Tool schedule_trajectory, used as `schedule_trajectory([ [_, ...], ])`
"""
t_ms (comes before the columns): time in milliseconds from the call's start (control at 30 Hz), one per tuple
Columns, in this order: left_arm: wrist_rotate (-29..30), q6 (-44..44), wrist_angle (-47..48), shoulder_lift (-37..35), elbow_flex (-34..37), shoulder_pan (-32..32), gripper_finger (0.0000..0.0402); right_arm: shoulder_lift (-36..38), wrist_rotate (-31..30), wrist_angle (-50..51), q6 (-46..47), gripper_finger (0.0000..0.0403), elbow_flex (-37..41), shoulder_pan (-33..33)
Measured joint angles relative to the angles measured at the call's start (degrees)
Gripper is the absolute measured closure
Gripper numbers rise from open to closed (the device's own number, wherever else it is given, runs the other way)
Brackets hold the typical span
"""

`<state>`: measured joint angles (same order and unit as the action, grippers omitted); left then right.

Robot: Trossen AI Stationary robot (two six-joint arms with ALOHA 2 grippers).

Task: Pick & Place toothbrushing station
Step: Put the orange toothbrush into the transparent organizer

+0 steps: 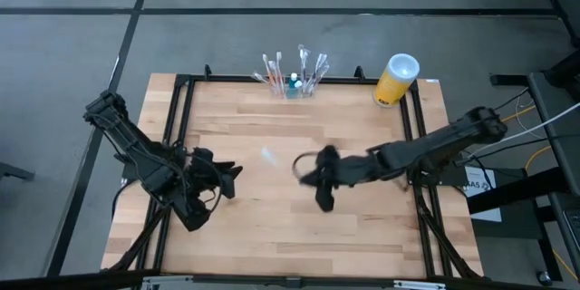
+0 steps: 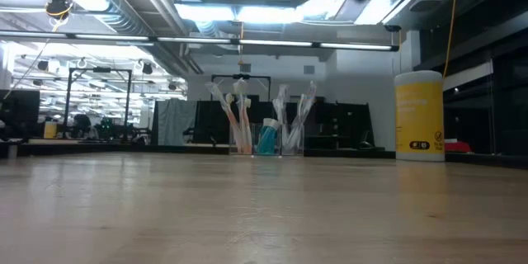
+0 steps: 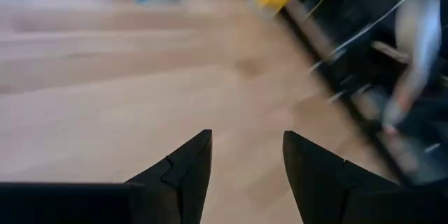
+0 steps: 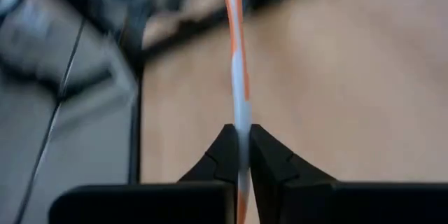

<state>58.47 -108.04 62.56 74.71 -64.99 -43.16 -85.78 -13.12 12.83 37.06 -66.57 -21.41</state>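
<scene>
Midway over the worktop [image 1: 272, 227], the right claw [image 4: 240, 150] pinched a light, stiff, slippery orange-and-white toothbrush [image 4: 238, 77] mid-handle; the left claw [image 3: 245, 164] stood open.

toothbrush [image 4: 238, 56] top cut off (blurred)

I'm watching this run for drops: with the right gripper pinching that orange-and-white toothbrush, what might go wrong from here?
1. The right gripper pinches the thin toothbrush only between its fingertips, so the brush may swivel or slip on the way.
2. The holder at the table's far edge is already crowded with brushes; adding another might knock them.
3. The yellow canister stands nearby and could be clipped.
</scene>
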Motion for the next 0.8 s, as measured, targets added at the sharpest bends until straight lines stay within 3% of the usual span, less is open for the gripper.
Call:
schedule_trajectory([
  [100, 7.0, 3.8, -9.1, 0.1, 0.0, 0.0, 0.0231, 3.9, -9.1, -2.6, -0.1, 0.0387, 0.0, -1.3],
  [267, 12.9, 18.1, -29.7, 0.1, 0.0, 1.7, 0.0230, 4.1, -12.7, -7.8, -3.8, 0.0387, -0.1, -1.5],
  [533, 4.8, 45.4, -56.7, 0.2, 0.0, 8.1, 0.0230, 2.6, -13.0, -10.6, -6.0, 0.0387, -0.1, -1.4],
  [800, -2.5, 54.6, -64.2, 0.2, 0.0, 14.8, 0.0231, 2.7, -13.1, -13.6, -6.5, 0.0387, -0.1, -1.4],
])
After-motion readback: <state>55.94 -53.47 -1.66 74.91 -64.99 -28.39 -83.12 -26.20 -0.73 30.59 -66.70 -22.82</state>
